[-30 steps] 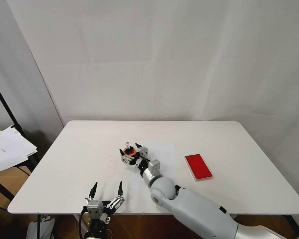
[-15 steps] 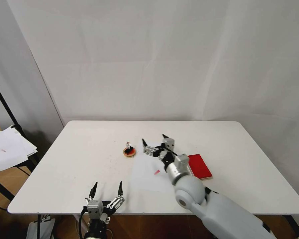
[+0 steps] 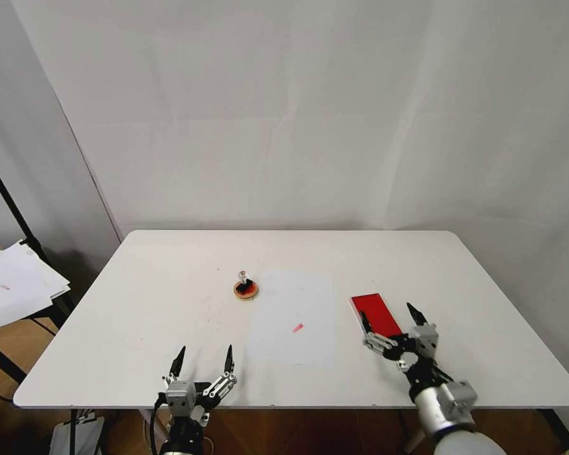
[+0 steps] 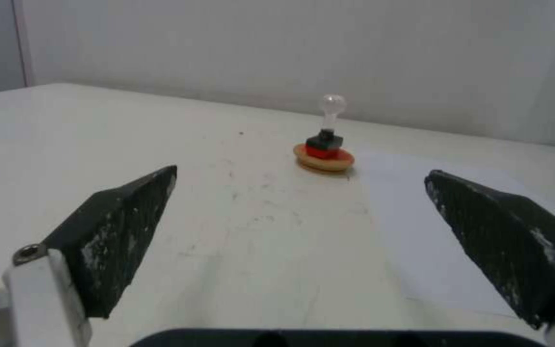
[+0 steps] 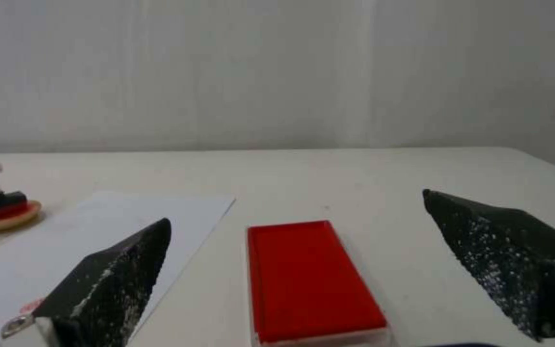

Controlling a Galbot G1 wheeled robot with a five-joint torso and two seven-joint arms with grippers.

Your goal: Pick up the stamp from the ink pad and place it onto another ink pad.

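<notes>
At the bottom of the head view, the left gripper [image 3: 203, 361] sits at the desk's [image 3: 139, 316] near edge and the right gripper [image 3: 389, 317] lower right, both with jaws apart and empty. Just beyond the right one lies the ink pad [image 3: 377, 314]. Farther up, left of centre, the stamp [image 3: 244, 280] stands upright on another ink pad, beside a paper sheet [image 3: 294, 316].
</notes>
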